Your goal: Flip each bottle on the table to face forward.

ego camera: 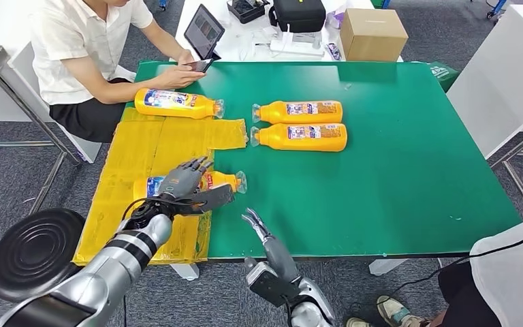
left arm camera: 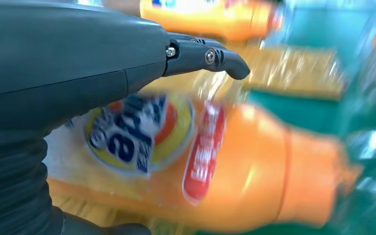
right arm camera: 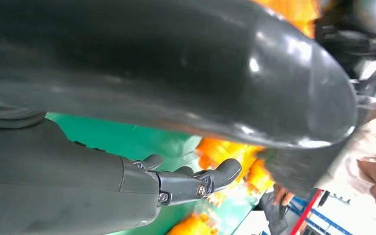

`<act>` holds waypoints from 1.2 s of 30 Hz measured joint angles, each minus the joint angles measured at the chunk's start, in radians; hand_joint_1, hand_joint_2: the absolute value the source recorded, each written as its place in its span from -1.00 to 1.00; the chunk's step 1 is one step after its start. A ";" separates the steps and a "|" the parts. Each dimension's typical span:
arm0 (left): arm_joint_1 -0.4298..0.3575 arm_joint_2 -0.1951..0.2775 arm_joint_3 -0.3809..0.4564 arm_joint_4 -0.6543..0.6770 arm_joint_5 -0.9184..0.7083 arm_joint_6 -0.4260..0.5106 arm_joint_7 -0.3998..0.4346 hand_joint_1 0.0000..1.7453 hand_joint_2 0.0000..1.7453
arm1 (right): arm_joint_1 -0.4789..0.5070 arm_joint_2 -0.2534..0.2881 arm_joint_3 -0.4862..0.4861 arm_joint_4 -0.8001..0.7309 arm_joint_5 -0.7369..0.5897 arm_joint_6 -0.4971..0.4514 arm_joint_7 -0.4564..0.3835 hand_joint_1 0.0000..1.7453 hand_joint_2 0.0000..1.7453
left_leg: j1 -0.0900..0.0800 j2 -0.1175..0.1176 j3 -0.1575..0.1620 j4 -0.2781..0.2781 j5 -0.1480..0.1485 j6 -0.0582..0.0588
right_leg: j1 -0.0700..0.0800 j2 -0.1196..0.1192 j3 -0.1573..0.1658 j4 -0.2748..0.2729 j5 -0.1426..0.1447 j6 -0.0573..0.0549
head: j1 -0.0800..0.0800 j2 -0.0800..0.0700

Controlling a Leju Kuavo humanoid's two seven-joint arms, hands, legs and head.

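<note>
Working over the green table (ego camera: 395, 170), yellow mat (ego camera: 156, 146) at frame's left, likely a staging spot. Nearest bottle (ego camera: 223, 180) lies on its side at the mat's edge, lower-center-left, cap right. My left hand (ego camera: 184, 182) covers it, fingers draped over; can't tell if clamped. Right hand (ego camera: 262, 231) idles lower center, fingers apart, holding nothing.

grey carpet floor (ego camera: 0, 177); green-topped desk (ego camera: 395, 170) with yellow sheet (ego camera: 143, 146); white table (ego camera: 245, 41) behind, bearing cardboard box (ego camera: 372, 34) and black case (ego camera: 298, 13); black round stool (ego camera: 34, 252); seated person (ego camera: 82, 54) in white shirt.
</note>
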 joint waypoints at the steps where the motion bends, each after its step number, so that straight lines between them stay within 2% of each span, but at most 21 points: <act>1: 0.015 0.011 -0.003 -0.041 0.018 0.008 -0.008 -1.00 1.00 | 0.003 -0.002 0.000 0.000 0.014 -0.014 0.002 -1.00 -1.00 | 0.000 0.000 0.000 0.000 0.000 0.000 | 0.000 0.000 -0.001 0.000 0.000 0.000 | 0.000 0.000; 7: 0.117 0.074 -0.003 -0.278 0.129 0.060 -0.069 -1.00 1.00 | 0.017 -0.014 -0.003 0.000 0.003 -0.031 -0.005 -1.00 -1.00 | 0.000 0.000 -0.002 0.000 0.000 0.000 | 0.000 0.000 -0.002 0.000 0.000 0.000 | 0.000 0.000; 15: 0.258 0.142 0.019 -0.556 0.267 0.084 -0.169 -1.00 1.00 | 0.029 -0.025 -0.012 -0.002 -0.015 -0.050 -0.012 -1.00 -1.00 | 0.000 0.000 -0.003 0.000 0.000 0.000 | 0.000 0.000 -0.003 0.000 0.000 0.000 | 0.000 0.000; 19: 0.322 0.154 0.047 -0.689 0.456 0.050 -0.260 -1.00 1.00 | 0.032 -0.035 -0.016 -0.003 0.001 -0.079 -0.030 -1.00 1.00 | 0.000 0.000 -0.003 0.000 0.000 0.000 | 0.000 0.000 -0.003 0.000 0.000 0.000 | 0.000 0.000; 23: 0.402 0.132 0.085 -0.810 0.809 -0.052 -0.353 -1.00 1.00 | 0.031 -0.056 -0.032 -0.016 0.081 -0.197 -0.019 -1.00 1.00 | 0.000 0.000 -0.003 0.000 -0.001 0.000 | 0.000 0.000 -0.003 0.000 -0.001 0.000 | 0.000 0.000; 29: 0.542 0.073 0.126 -0.924 1.202 -0.168 -0.351 -1.00 1.00 | 0.029 -0.106 -0.105 -0.052 0.146 -0.340 0.040 -1.00 1.00 | -0.001 0.000 -0.003 0.000 -0.002 0.000 | -0.001 0.000 -0.004 -0.001 -0.001 0.000 | 0.000 0.000; 31: 0.581 0.058 0.128 -0.938 1.256 -0.184 -0.350 -1.00 1.00 | 0.022 -0.127 -0.141 -0.054 0.164 -0.367 0.060 -1.00 1.00 | -0.001 0.000 -0.003 0.000 -0.002 0.000 | -0.001 0.000 -0.004 -0.001 -0.001 0.000 | 0.000 0.000; 36: 0.643 0.036 0.118 -0.942 1.251 -0.176 -0.359 -1.00 1.00 | -0.030 -0.193 -0.250 -0.014 0.244 -0.425 0.096 -1.00 1.00 | -0.002 0.000 -0.003 0.000 -0.002 0.001 | -0.002 0.000 -0.003 -0.001 0.000 0.000 | 0.000 0.000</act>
